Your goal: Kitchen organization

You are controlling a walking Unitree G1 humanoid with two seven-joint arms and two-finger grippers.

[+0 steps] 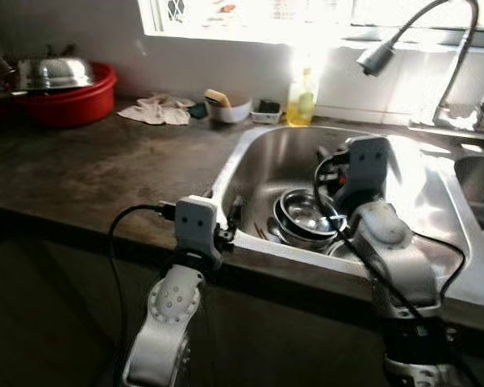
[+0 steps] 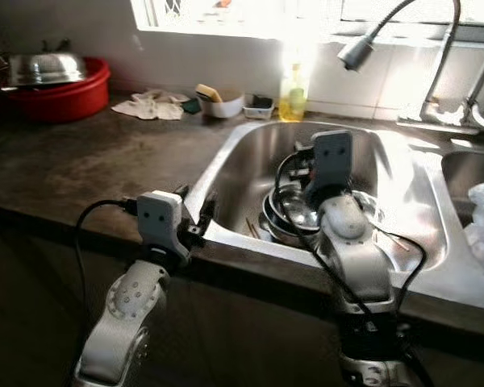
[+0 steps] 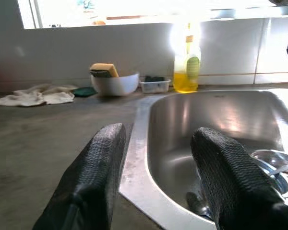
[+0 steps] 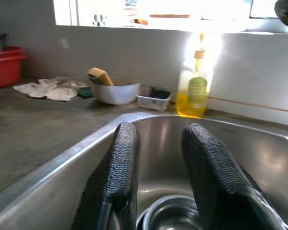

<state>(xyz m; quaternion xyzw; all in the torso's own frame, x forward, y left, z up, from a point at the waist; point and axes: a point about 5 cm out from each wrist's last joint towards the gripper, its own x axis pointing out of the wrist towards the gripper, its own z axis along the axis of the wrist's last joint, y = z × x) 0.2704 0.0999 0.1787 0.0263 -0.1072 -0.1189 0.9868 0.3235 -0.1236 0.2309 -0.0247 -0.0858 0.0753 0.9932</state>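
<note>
Bowls [image 1: 305, 216] stacked in sink [image 1: 266, 153]

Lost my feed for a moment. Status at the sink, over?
Left gripper open at sink rim. Right gripper open, empty, above steel bowls in the basin. Nothing between fingers and bowls.

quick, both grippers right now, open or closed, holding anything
left gripper: open, empty, at the steel sink's rim.
right gripper: open, empty, over the stacked steel bowls.

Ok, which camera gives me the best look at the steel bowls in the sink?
Left eye view: the steel bowls show stacked beside the right arm. The right eye hides more behind that arm; both wrist views catch only rims.
</note>
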